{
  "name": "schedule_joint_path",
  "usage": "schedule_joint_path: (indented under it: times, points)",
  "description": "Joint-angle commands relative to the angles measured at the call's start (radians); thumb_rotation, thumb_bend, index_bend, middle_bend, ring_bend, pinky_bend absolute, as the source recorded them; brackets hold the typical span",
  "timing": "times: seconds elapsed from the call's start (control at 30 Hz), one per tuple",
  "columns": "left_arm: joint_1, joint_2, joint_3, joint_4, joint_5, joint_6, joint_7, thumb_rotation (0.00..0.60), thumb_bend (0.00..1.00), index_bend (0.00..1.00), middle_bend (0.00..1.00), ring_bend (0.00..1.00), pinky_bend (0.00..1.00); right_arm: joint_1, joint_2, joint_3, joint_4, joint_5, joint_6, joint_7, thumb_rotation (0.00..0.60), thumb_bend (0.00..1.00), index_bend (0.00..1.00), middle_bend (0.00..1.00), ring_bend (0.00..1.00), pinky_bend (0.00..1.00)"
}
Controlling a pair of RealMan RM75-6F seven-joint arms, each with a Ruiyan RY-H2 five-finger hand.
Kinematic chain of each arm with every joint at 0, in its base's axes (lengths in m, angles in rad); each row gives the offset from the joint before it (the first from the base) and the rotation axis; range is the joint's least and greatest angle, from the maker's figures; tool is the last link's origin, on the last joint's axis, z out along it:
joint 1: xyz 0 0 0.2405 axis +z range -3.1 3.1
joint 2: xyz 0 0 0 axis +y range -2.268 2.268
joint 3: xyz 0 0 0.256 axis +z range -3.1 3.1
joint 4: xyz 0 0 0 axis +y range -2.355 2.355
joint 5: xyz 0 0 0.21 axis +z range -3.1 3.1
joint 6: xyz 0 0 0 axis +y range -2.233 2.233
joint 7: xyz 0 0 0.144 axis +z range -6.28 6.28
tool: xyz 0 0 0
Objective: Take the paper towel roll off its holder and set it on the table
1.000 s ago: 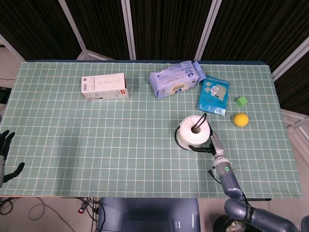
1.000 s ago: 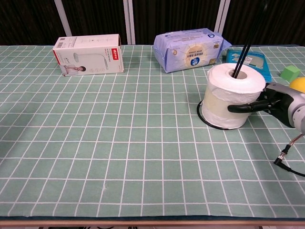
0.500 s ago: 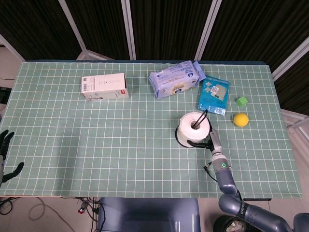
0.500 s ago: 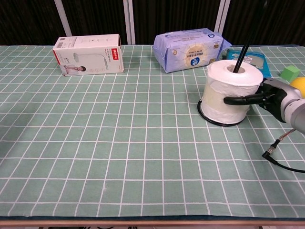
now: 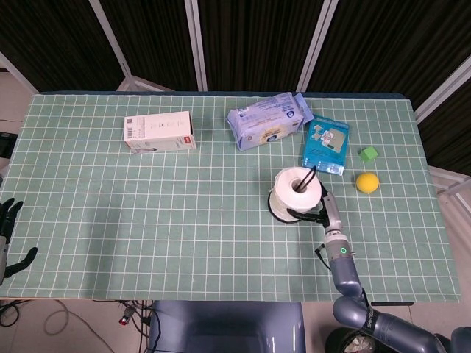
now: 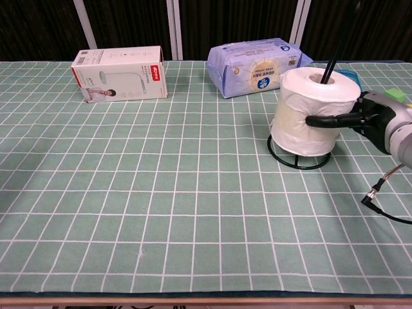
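Right hand (image 6: pixel 376 119): gripping the paper towel roll (image 6: pixel 312 111), fingers wrapping its side.
Roll: hanging just above the holder's black ring base (image 6: pixel 298 158), rod through its core.
Left hand (image 5: pixel 9 234): idling, fingers apart, at the table's (image 5: pixel 147 220) edge.

The paper towel roll (image 6: pixel 309 113) is a white cylinder with its hollow core facing up, standing upright but lifted clear of the holder's ring base, so a gap shows beneath it in the chest view. The holder (image 6: pixel 299 158) is thin black wire: a round base flat on the desk and a slim rod (slightly tilted) passing up through the roll's core. Both sit toward the desk's right side (image 5: pixel 297 193).
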Motion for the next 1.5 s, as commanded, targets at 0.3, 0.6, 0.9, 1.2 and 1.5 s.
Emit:
schedule_joint_path:
  times: [0.3, 0.6, 0.9, 1.2, 1.5]
  points:
    - [0.003, 0.002, -0.001, -0.005, -0.004, 0.004, -0.001, 0.600, 0.24, 0.06, 0.00, 0.00, 0.00, 0.001, 0.194, 0.091, -0.234, 0.005, 0.009, -0.071, 0.600, 0.00, 0.26, 0.23, 0.30, 0.09]
    - [0.003, -0.001, 0.003, -0.009, 0.001, 0.004, 0.010, 0.600, 0.24, 0.05, 0.00, 0.00, 0.00, -0.019, 0.439, 0.218, -0.494, 0.085, 0.033, -0.160, 0.600, 0.00, 0.26, 0.23, 0.30, 0.09]
    - [0.005, -0.002, 0.006, -0.013, 0.006, 0.007, 0.012, 0.600, 0.24, 0.05, 0.00, 0.00, 0.00, -0.026, 0.667, 0.330, -0.667, 0.178, 0.094, -0.279, 0.600, 0.00, 0.26, 0.23, 0.30, 0.09]
    - [0.008, 0.002, 0.007, -0.016, 0.011, 0.012, 0.008, 0.600, 0.24, 0.05, 0.00, 0.00, 0.00, -0.038, 0.777, 0.314, -0.614, 0.269, 0.080, -0.332, 0.600, 0.00, 0.26, 0.23, 0.30, 0.10]
    - [0.006, 0.000, 0.008, -0.014, 0.010, 0.008, 0.013, 0.600, 0.24, 0.05, 0.00, 0.00, 0.00, -0.170, 0.815, 0.178, -0.547, 0.134, 0.044, -0.237, 0.600, 0.00, 0.26, 0.23, 0.30, 0.10]
